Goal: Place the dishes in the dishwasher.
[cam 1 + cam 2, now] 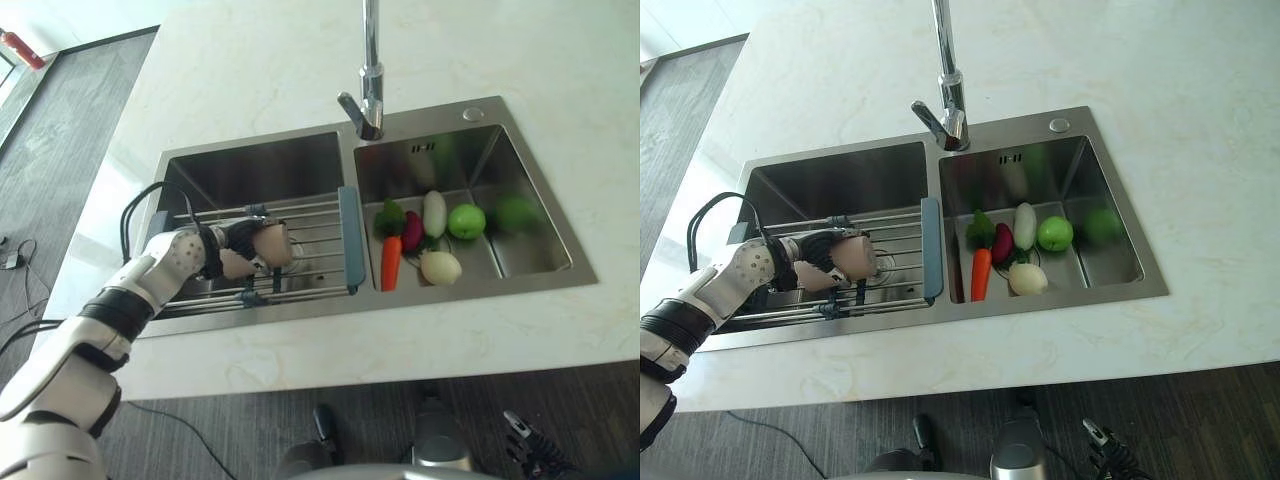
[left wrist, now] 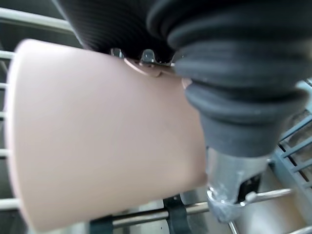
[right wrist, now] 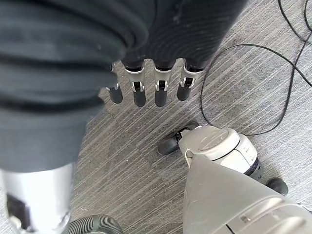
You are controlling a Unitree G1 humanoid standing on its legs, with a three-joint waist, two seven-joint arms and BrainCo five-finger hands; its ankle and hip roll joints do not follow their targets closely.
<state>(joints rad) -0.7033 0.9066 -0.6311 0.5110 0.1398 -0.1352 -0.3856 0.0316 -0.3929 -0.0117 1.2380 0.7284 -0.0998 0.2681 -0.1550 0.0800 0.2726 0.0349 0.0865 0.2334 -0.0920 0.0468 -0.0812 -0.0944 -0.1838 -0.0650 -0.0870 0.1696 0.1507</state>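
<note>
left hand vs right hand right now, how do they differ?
The left hand is open round a pink cup on the sink rack; the right hand holds nothing. Left sits above the left basin; right hangs over the floor, fingers relaxed. Both wear dark ribbed covers.

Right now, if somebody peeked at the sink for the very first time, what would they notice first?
Probably the robot's left hand open round a pale pink cup, lying on its side on the wire rack across the left sink basin. Next come the bright vegetables in the right basin: an orange carrot, a green apple and a white radish, below the tall silver faucet.
</note>
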